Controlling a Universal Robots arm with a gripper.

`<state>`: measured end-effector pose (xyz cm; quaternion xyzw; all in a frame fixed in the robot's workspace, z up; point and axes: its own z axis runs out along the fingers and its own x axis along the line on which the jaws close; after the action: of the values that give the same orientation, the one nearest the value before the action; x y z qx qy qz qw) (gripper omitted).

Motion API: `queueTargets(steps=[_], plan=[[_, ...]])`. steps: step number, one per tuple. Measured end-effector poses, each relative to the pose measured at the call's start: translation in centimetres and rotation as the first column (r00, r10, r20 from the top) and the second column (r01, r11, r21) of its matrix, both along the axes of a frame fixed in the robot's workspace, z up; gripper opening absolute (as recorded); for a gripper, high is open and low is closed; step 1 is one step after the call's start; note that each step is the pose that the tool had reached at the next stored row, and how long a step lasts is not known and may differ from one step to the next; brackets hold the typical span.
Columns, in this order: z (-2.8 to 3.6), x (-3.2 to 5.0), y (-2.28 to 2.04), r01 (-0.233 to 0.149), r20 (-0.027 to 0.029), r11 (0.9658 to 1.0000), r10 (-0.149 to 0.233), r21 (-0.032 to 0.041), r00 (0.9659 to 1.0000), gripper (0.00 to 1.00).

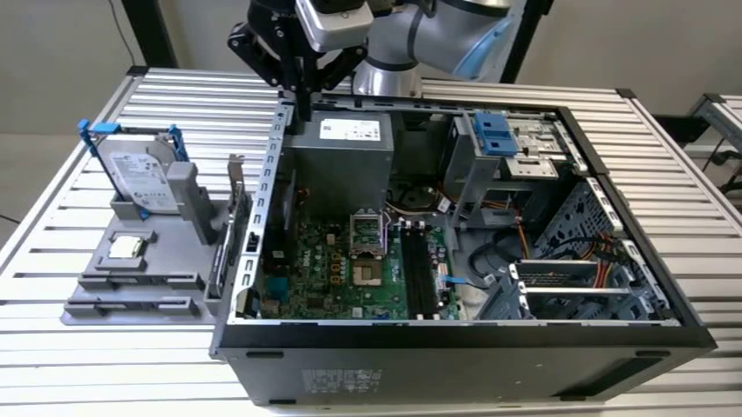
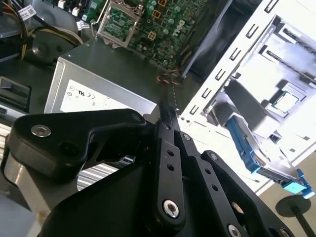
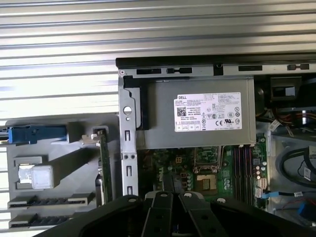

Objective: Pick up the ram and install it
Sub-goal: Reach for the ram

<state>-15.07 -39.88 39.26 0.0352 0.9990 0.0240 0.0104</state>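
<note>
Gripper: the black two-finger gripper [image 1: 304, 120] points straight down; its fingers are drawn together into one narrow bar with nothing between them.
Gripper place: in the exterior view it hangs over the rear edge of the open dark-grey metal computer case [image 1: 464, 343], just above the grey metal power-supply box with a white label [image 1: 342, 152].
Ram: the long, narrow, thin circuit-board stick [image 3: 103, 168] looks greenish along its edge in the first wrist view. It stands on its long edge in the grey plastic fixture tray [image 1: 93, 282], outside the case wall.
Ram relative to gripper: it is apart from the fingers and not touching them. In the exterior view it lies lower than the gripper, on the exterior view's left and nearer the camera, with the case's side wall between them.
Memory slots: the long black plastic slots [image 1: 418, 269] lie on the large green motherboard [image 1: 336, 261], inside the case, below the gripper and on the far side of it from the ram. The ram is not yet in them.
Beside the ram: in the same tray, nearer the gripper, are a silver hard drive in a blue plastic bracket [image 1: 139, 178] and a small square silver processor chip [image 1: 125, 248].
Support: case and tray rest on a ribbed aluminium table [image 1: 69, 365].
</note>
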Motion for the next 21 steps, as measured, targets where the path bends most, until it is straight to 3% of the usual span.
queueTargets(steps=[21], plan=[[0.00,-1.52,0.00,0.000,0.0000,1.0000,0.000,0.0000,1.0000,0.00]])
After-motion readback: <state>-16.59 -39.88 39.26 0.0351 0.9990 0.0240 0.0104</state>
